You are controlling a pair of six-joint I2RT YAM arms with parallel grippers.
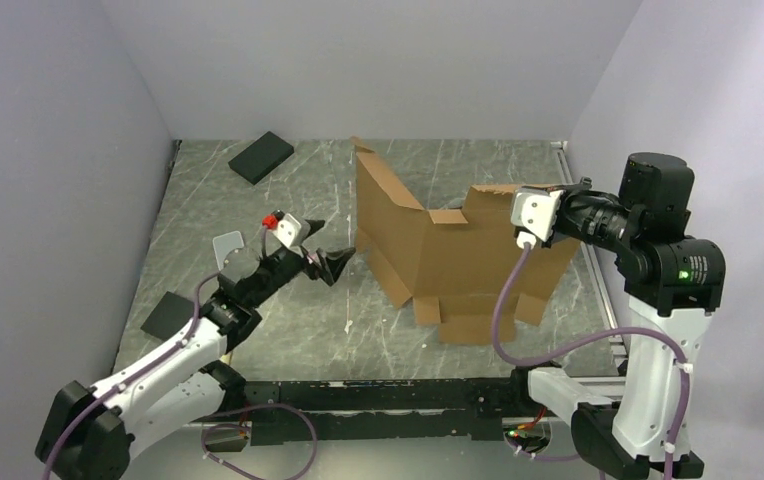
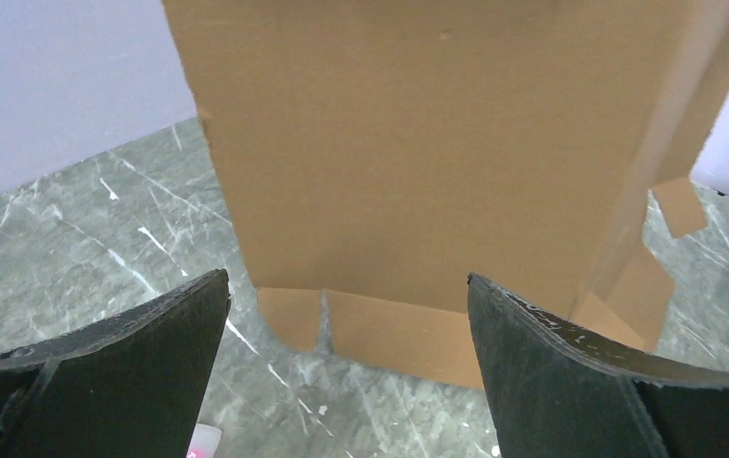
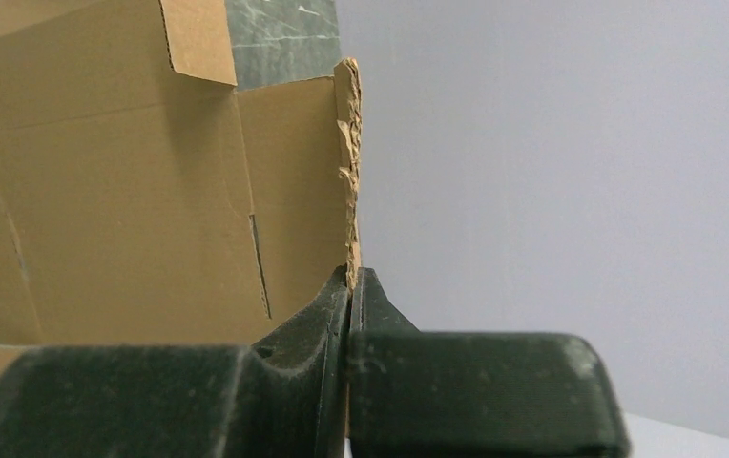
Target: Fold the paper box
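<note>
The paper box (image 1: 453, 255) stands half-raised on the table (image 1: 258, 210), right of centre; its panels are upright in a zigzag, with small flaps lying flat at the near side. The right gripper (image 3: 351, 286) has its fingers pressed together on an edge of the right-hand panel near its top; the cardboard just beyond the pinch looks crushed and ragged. The left gripper (image 1: 335, 262) hovers just left of the box with its fingers spread wide, facing the broad left panel; it appears not to touch it. Two black pads (image 1: 261, 157) lie well apart at far left and near left.

The likely trouble is that narrow hold; a twist or pull could tear the frayed edge or let it slip, and the panel would drop. A push from the left might slide the whole box, or buckle a panel away from its crease.
</note>
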